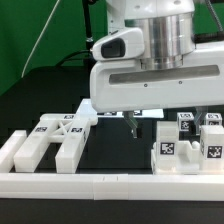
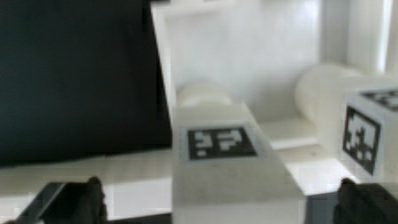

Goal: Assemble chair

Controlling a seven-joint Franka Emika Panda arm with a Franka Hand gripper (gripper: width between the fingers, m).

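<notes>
The chair lies in loose white tagged pieces. In the exterior view an X-braced piece (image 1: 55, 138) lies at the left and several tagged blocks (image 1: 187, 143) stand at the right. My gripper (image 1: 148, 126) hangs over the right blocks. In the wrist view my gripper (image 2: 217, 205) is open, with dark fingertips (image 2: 71, 202) wide apart on either side of a white tagged post (image 2: 224, 150). The jaws do not touch it. A second tagged piece (image 2: 366, 130) stands beside the post.
A long low white border bar (image 1: 100, 186) runs along the front. A flat white piece (image 1: 88, 110) lies behind the X-braced piece, and a pale flat surface (image 2: 231, 50) shows behind the post in the wrist view. The table (image 1: 115, 150) is black.
</notes>
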